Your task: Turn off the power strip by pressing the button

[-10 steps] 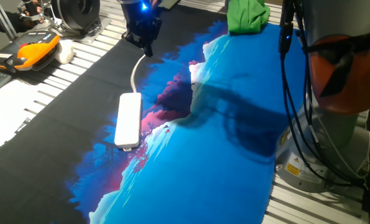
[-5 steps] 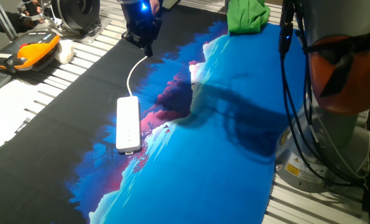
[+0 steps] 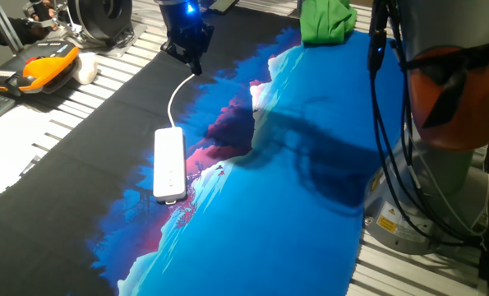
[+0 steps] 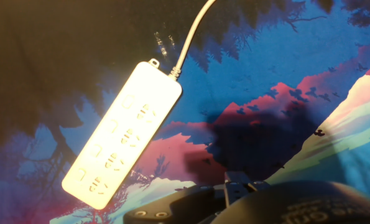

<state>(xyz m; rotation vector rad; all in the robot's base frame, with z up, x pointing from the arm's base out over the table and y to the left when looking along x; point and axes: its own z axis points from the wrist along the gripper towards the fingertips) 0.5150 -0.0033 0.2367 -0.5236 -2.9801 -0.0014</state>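
Lying flat on printed cloth [image 3: 310, 164]: strip [image 3: 169, 163], long axis roughly 12 to 6 in fixed view, cable [image 3: 176, 94] leaving 12 o'clock end and curving up toward gripper [image 3: 192, 62]. Gripper well apart from strip, at 12 o'clock of it, near cable's far end. Jaw state: shut; fingertips dark against dark cloth. Hand view: strip [image 4: 122, 142] tilted 1 to 7, socket rows facing up, cable [image 4: 192, 33] exiting at 1. Green cloth [image 3: 326, 20] at 1 o'clock edge, orange tool [image 3: 45, 66] at 10.

power strip [image 3: 169, 164] on cloth [image 3: 293, 181], end effector [image 3: 188, 48] behind
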